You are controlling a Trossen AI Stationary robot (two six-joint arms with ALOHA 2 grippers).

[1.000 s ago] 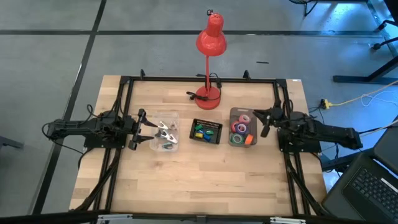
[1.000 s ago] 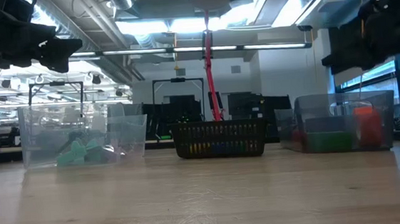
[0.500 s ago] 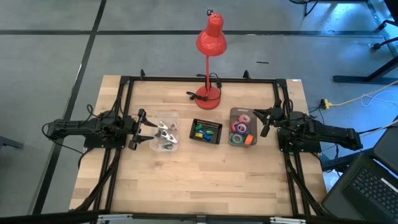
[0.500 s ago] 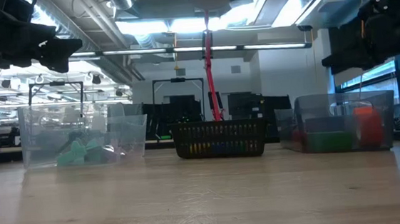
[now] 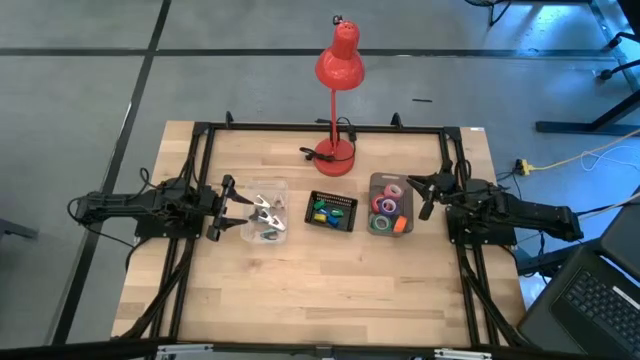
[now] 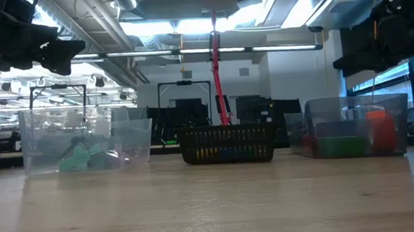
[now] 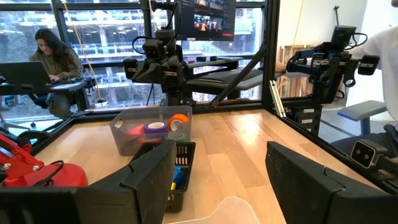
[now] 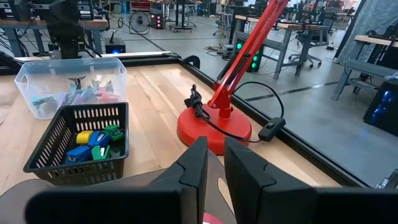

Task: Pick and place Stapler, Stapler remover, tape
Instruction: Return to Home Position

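Three containers stand in a row across the table's middle. A clear bin (image 5: 262,222) on the left holds claw-shaped staple removers (image 8: 74,93). In the middle, a black basket (image 5: 331,211) holds small blue, green and yellow staplers (image 8: 93,144). Another clear bin (image 5: 390,205) on the right holds rolls of tape (image 7: 155,127) in pink, purple, green and orange. My left gripper (image 5: 222,208) hovers open beside the left bin, pointing level. My right gripper (image 5: 424,196) hovers beside the tape bin, its fingers (image 8: 196,165) shut with only a slit between them and nothing in it.
A red desk lamp (image 5: 338,70) stands on its base (image 5: 334,154) at the table's far middle, its cord (image 8: 249,124) trailing. A black frame rail (image 5: 320,128) runs round the table. Bare wood lies in front of the containers. People sit in the room beyond (image 7: 53,53).
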